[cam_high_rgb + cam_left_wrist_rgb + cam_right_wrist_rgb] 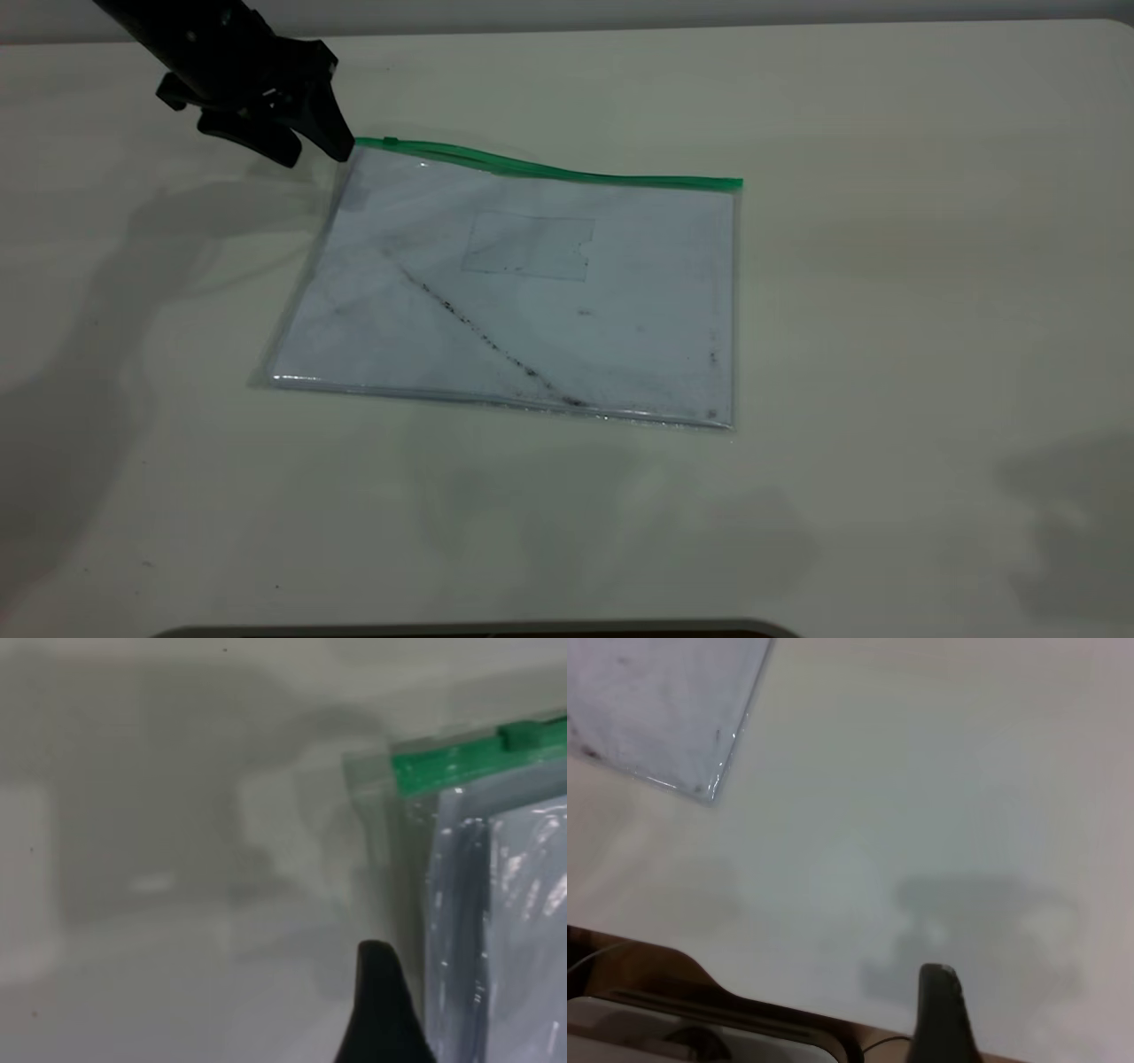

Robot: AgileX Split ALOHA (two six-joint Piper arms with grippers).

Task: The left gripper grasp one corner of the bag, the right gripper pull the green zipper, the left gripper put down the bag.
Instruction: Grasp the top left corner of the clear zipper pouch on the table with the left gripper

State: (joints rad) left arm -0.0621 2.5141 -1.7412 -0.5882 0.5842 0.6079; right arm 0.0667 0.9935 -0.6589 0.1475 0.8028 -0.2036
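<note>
Bag [532,301] flat on table [886,354], no writing I can read; left gripper [306,142] fingers parted at corner [359,149], gripping nothing; right gripper unseen but for one fingertip.

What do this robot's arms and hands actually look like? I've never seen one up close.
Only a little of them shows. The left hand is matt black all over, chunky at the base, ending in wedge-shaped fingers that taper to blunt tips. The arm behind it is black too. Of the right hand, just one dark, rounded fingertip is visible. No cables, markings or colours other than black can be seen.
</note>
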